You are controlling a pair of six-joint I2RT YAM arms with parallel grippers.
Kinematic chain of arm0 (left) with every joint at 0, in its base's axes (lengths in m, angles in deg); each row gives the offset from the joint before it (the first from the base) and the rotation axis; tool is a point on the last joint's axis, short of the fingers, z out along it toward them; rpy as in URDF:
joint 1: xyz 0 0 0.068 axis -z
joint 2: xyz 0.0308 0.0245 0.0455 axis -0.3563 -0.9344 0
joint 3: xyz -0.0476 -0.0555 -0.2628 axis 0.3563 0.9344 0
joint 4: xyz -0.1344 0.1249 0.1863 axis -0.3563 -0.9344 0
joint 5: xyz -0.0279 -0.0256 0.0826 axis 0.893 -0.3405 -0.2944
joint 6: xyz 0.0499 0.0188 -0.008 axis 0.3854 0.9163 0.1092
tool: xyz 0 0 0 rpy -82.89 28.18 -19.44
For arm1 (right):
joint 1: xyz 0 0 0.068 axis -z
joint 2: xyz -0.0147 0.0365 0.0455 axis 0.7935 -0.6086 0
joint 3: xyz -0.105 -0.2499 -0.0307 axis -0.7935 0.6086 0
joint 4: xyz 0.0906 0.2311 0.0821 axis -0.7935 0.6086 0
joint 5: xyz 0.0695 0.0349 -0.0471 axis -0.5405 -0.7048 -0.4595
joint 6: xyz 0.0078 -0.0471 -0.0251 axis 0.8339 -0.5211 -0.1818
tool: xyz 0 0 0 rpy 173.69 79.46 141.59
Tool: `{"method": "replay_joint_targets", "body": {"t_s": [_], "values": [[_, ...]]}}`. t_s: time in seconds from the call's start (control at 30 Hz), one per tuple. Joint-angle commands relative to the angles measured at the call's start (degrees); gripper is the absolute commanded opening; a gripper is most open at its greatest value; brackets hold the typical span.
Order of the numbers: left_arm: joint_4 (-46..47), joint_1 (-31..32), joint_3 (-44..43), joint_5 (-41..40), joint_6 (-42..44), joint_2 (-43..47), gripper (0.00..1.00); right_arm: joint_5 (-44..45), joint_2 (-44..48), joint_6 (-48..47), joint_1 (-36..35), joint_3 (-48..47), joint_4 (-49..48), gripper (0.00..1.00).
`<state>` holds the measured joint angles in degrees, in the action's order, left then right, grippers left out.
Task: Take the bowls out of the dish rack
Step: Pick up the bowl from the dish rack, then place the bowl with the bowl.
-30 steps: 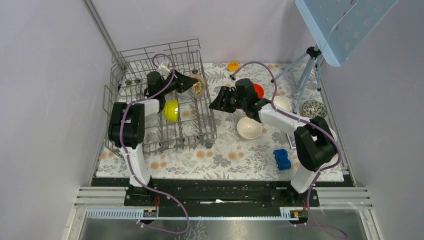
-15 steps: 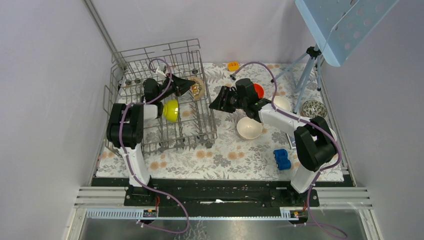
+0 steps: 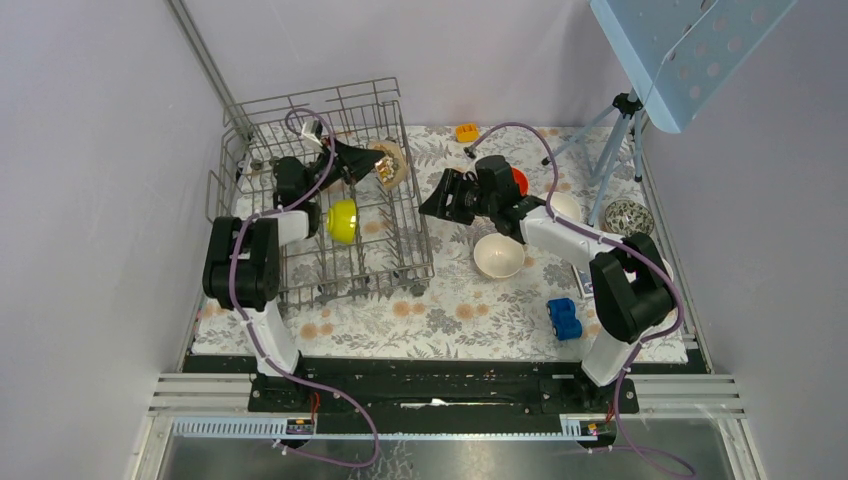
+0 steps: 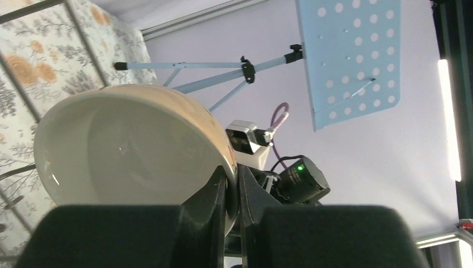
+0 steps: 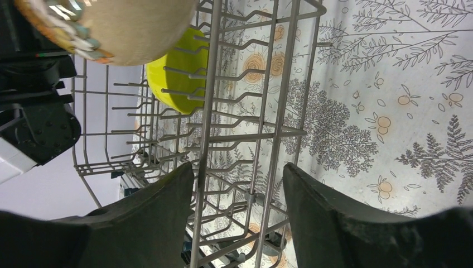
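The beige bowl (image 3: pixel 388 165), likely stiff, slick and breakable, hangs above the far corner of the dish rack (image 3: pixel 300 270), its rim pinched between my left fingers (image 4: pixel 213 196), while my right fingers (image 5: pixel 162 212) stand open alongside.

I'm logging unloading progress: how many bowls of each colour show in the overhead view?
yellow-green bowl: 1
beige bowl: 1
orange-red bowl: 1
white bowls: 3
dark mottled bowl: 1
Total: 7 bowls
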<state>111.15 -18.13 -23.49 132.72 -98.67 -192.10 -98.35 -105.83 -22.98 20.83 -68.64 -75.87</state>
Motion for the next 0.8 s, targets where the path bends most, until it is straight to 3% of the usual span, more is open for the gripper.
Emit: {"method": "replay_joint_targets", "body": {"t_s": [0.0, 0.27, 0.5, 0.6, 0.77], "values": [[8.1, -0.4, -0.5, -0.7, -1.5, 6.9, 0.00, -0.3, 4.2, -1.4, 0.7, 0.3, 0.1, 0.71], [3.8, -0.3, 0.2, -1.6, -0.5, 15.3, 0.00, 1.1, 13.0, -4.5, 0.7, 0.8, 3.0, 0.82], [-6.4, 1.1, 1.2, -2.3, 5.5, 26.7, 0.00, 6.3, 24.2, -1.1, 0.6, 4.0, 11.0, 0.93], [-17.2, 3.8, 1.3, -2.8, 12.9, 33.1, 0.00, 6.1, 29.4, 0.2, 0.6, 5.3, 14.4, 0.99], [-46.6, 12.3, -2.4, -9.2, 37.4, 45.1, 0.00, 5.3, 40.0, -0.3, 1.0, 10.2, 17.0, 1.00]]}}
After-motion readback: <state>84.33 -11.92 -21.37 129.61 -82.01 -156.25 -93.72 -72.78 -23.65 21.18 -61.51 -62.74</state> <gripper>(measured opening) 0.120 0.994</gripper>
